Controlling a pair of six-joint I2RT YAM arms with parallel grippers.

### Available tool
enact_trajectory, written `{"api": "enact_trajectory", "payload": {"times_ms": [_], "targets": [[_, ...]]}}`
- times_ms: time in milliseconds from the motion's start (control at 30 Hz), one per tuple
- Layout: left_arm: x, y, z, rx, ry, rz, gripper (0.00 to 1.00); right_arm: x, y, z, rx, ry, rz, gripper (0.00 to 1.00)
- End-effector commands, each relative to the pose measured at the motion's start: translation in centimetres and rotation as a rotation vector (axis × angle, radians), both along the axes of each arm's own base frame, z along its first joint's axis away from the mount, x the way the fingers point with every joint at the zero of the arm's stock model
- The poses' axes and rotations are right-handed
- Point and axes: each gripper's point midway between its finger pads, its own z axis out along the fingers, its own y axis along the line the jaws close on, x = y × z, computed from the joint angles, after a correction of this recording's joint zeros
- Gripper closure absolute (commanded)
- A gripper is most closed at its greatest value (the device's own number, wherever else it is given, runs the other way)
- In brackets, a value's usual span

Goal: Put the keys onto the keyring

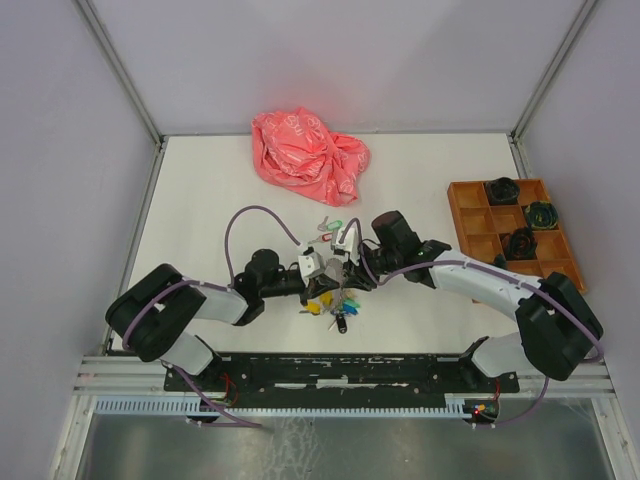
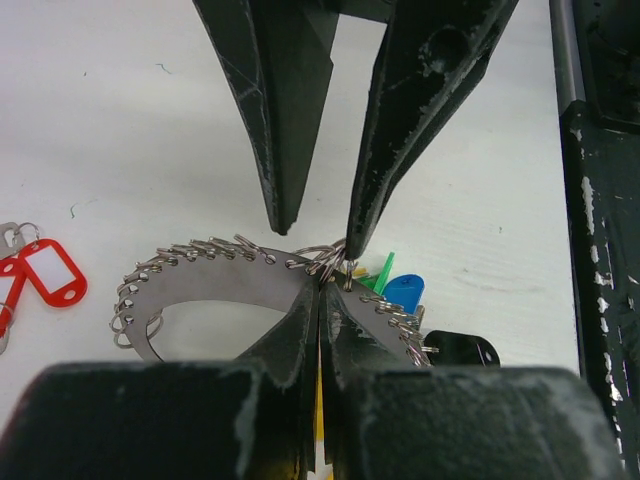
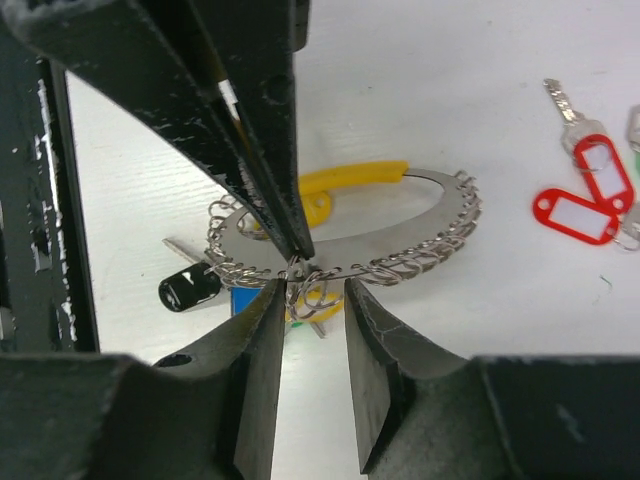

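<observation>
Centrally above the white table (image 1: 200,200), close to the near edge, hangs the keyring (image 2: 230,288), a flat silver oval band edged all round with small split rings. Yellow, green and blue tags and a black key head spread out from under its near side. The left gripper (image 2: 320,292) has its two fingers pressed together on the band's edge, pinching the metal between their tips. The right gripper (image 3: 312,288) faces it from the other side, its fingers partly apart with a clear gap between them. Its tips are level with the same stretch of edge. One tip seems to touch a split ring there, and nothing is gripped between the two. The two grippers meet almost tip to tip over the ring. The loose keys (image 1: 328,226) lie on the table just beyond the ring, toward the far side, apart from it. The wrist views show two of them with red tags lying side by side. In the overhead view a green tag shows among them. Well beyond the keys, near the far edge, sits a crumpled pink bag (image 1: 308,155). At the right edge of the table is a brown tray (image 1: 470,215) with compartments, three of them each holding a round black object.
</observation>
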Motion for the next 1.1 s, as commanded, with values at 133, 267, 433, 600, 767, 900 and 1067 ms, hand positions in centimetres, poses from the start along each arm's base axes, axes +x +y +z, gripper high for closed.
{"api": "enact_trajectory", "payload": {"times_ms": [133,267,433,600,767,900,1067], "targets": [[1.0,-0.3,2.4,-0.047,-0.096,0.024,0.97,2.5,0.3,3.5,0.086,-0.079,-0.152,0.60],[1.2,-0.4,2.2,-0.036,-0.076,0.037,0.97,1.9,0.6,3.3,0.094,-0.055,-0.117,0.62],[1.8,-0.3,2.2,-0.022,-0.050,0.077,0.97,1.3,0.9,2.9,0.101,-0.030,-0.079,0.61],[2.3,0.0,2.5,-0.026,-0.027,0.124,0.97,1.6,0.5,1.9,0.078,-0.025,-0.112,0.59],[2.8,0.2,2.8,-0.039,-0.011,0.163,0.97,1.9,-0.3,0.7,0.053,-0.026,-0.177,0.55],[2.8,0.2,3.0,-0.054,0.003,0.176,0.97,1.7,-0.2,0.1,0.065,-0.009,-0.178,0.50],[2.9,0.2,3.3,-0.078,0.019,0.193,0.97,1.9,0.2,-0.5,0.079,-0.017,-0.170,0.48]]}}
